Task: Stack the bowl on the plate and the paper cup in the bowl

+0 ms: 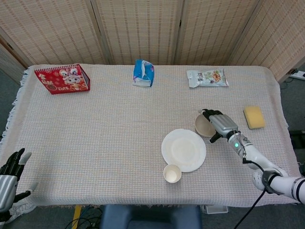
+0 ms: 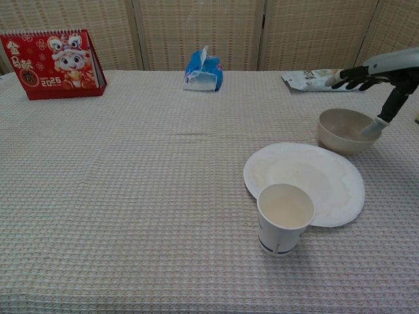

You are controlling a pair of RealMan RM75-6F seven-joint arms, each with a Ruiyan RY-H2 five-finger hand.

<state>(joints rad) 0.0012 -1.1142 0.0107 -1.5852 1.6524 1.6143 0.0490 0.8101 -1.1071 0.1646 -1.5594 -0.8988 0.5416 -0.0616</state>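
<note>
A beige bowl [image 1: 202,125] [image 2: 344,129] stands upright just beyond the right edge of a white plate [image 1: 183,149] [image 2: 306,178]. A white paper cup [image 1: 172,173] [image 2: 285,218] stands upright at the plate's near edge. My right hand [image 1: 220,123] [image 2: 381,73] hovers over the bowl's right side, fingers spread above it and the thumb reaching down to the rim; it holds nothing. My left hand [image 1: 9,172] is at the table's near left corner, fingers apart and holding nothing, and shows only in the head view.
Along the far edge lie a red desk calendar [image 1: 63,78] [image 2: 52,62], a blue tissue pack [image 1: 143,73] [image 2: 203,72] and a snack bag [image 1: 207,78] [image 2: 321,79]. A yellow sponge [image 1: 254,117] lies right of the bowl. Woven screens stand behind the table.
</note>
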